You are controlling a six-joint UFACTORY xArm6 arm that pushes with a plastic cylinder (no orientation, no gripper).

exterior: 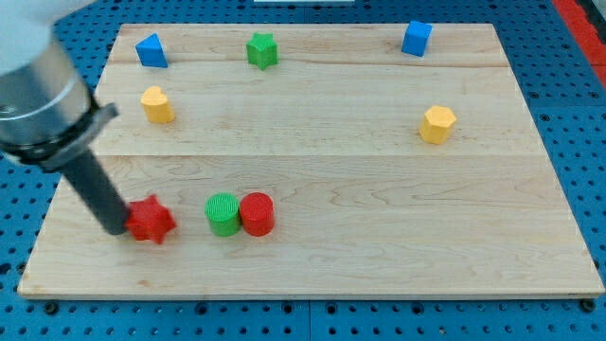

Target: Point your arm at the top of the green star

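Observation:
The green star [262,50] sits near the view's top edge of the wooden board [379,246], left of centre. My tip [116,227] is far from it, at the view's lower left, touching the left side of a red star [151,221]. The dark rod rises from the tip up and to the left into the grey arm body.
A green cylinder [223,213] and a red cylinder [257,213] stand side by side right of the red star. A blue triangle-like block [151,50] and a yellow block [157,104] are at the upper left. A blue cube [416,38] and a yellow hexagon [436,124] are at the right.

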